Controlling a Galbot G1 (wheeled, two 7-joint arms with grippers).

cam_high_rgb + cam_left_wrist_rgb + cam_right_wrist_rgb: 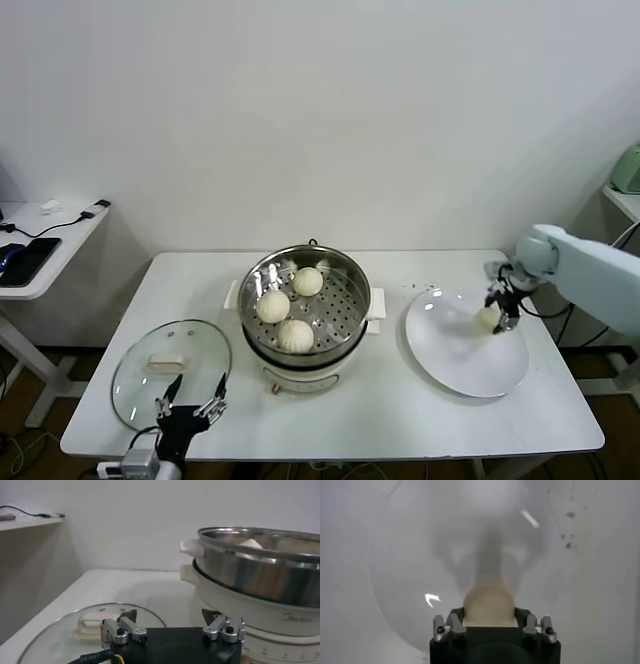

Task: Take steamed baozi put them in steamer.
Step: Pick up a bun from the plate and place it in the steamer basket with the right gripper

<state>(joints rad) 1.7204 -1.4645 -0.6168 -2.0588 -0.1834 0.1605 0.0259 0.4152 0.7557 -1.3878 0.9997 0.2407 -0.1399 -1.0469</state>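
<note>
Three cream-white baozi [308, 281] [272, 306] [295, 335] lie on the perforated tray of the shiny steamer [352, 268] at the table's middle. Another baozi [487, 318] sits on the white plate [460, 360] at the right. My right gripper [493, 318] reaches down onto it. In the right wrist view both dark fingers press the sides of this baozi [489, 602], so the right gripper [489, 616] is shut on it above the plate [410, 555]. My left gripper [190, 395] waits open near the table's front left, beside the steamer [260, 575].
A round glass lid [140, 385] with a white handle lies flat at the front left, just past the left gripper [170, 615] and seen as the lid [60, 630] from the left wrist. A low side table [60, 235] with a phone stands left of the work table.
</note>
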